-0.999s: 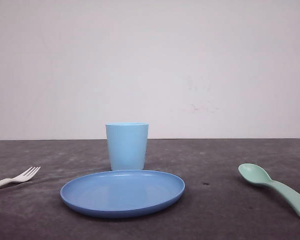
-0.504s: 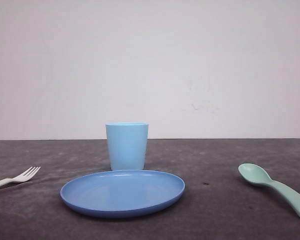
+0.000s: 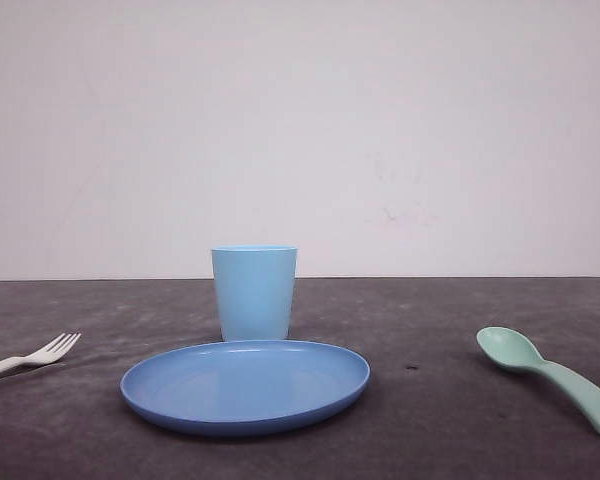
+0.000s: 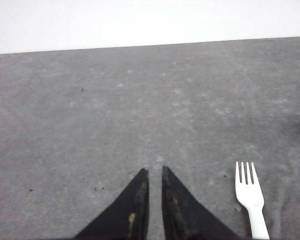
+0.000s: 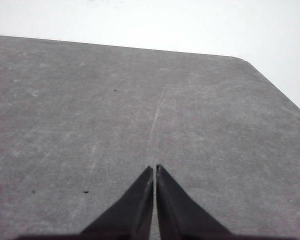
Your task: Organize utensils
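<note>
Nothing's sorted yet from what I can see; white fork (image 3: 32,355) sits well left of the blue plate (image 3: 245,385), mint spoon (image 3: 550,378) well right; left gripper (image 4: 154,172) and right gripper (image 5: 154,168) both pinched together, holding nothing.

Three cameras: one low frontal, two riding the wrists above the table

The front camera sits low, near tabletop height, facing the white wall (image 3: 300,130), with the blue plate (image 3: 245,385) closest at 6 o'clock. The left wrist camera looks forward and down over its black fingers (image 4: 135,210) at the grey table (image 4: 115,110); it shares the white fork (image 4: 251,197) with the front view (image 3: 30,355). The right wrist camera looks likewise over its fingers (image 5: 135,205) toward the table's rounded corner (image 5: 242,62) at 2 o'clock.
</note>
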You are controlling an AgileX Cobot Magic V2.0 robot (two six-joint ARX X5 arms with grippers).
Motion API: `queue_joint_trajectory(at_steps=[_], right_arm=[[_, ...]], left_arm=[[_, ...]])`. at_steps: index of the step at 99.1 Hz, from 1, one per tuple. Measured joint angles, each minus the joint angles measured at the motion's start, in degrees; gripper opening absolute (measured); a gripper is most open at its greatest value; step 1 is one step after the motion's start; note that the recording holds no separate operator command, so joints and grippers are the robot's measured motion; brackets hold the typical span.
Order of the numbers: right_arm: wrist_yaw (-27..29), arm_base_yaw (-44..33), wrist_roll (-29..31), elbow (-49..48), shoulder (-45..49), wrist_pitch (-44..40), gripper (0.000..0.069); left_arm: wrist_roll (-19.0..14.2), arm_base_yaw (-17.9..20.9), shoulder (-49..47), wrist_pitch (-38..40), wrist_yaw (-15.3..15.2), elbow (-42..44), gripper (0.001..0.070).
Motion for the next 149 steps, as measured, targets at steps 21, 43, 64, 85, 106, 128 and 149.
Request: queue_joint_trajectory(at_steps=[21, 43, 64, 85, 106, 128, 149], right_arm=[[-0.6, 0.0, 0.1, 0.0, 0.0, 1.1, 0.0009], [-4.6, 0.0, 8.8, 0.0, 0.0, 2.6, 0.0009], [-4.8, 0.0, 16.4, 0.0, 0.0, 3.7, 0.0008], [-4.8, 0.0, 23.4, 0.9, 0.1, 4.7, 0.0008], [-7.2, 0.0, 24.8, 14.3, 7.9, 0.4, 0.0008], [-11.0, 0.3, 18.3, 35.5, 27.1, -11.6, 0.0008], [-11.6, 3.4, 10.7, 46.7, 40.4, -23.1, 0.0008]], left_arm=[[-1.0, 0.0, 0.0, 0.3, 0.0, -0.1, 0.0022], [-10.4, 0.0, 0.0, 0.7, 0.0, -0.2, 0.0022], [-15.8, 0.0, 0.0, 0.8, 0.0, -0.2, 0.0022], [-20.1, 0.0, 0.3, 0.4, 0.0, 0.0, 0.0022], [-23.8, 0.0, 7.7, -3.7, 0.0, 11.1, 0.0022], [-20.4, 0.0, 25.5, -9.9, 0.0, 31.2, 0.0022], [-15.6, -0.9, 40.6, -16.7, 1.6, 41.6, 0.0041]])
